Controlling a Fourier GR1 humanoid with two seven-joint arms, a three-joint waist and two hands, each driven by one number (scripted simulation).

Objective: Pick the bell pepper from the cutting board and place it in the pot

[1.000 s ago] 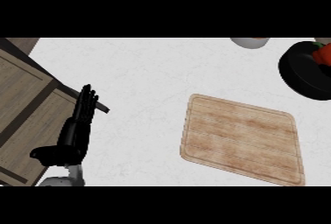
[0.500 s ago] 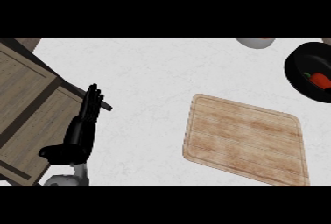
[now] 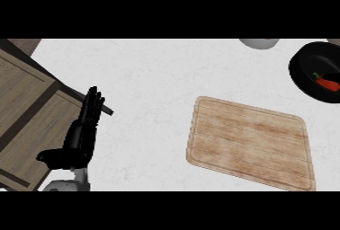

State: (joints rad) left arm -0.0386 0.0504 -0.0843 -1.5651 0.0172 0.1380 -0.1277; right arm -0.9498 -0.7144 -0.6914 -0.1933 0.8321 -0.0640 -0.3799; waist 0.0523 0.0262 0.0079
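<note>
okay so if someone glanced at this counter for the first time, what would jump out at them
Probably the bare wooden cutting board lying right of centre on the white counter, with nothing on it. Next, the black pot at the upper right edge, with the red bell pepper inside it. At lower left, the left robot hand rests open, fingers straight, beside a wooden cabinet.

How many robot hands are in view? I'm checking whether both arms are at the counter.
1: the left hand shows at the view's left, fingers straight, resting by the counter's edge. The right hand is out of view.
</note>
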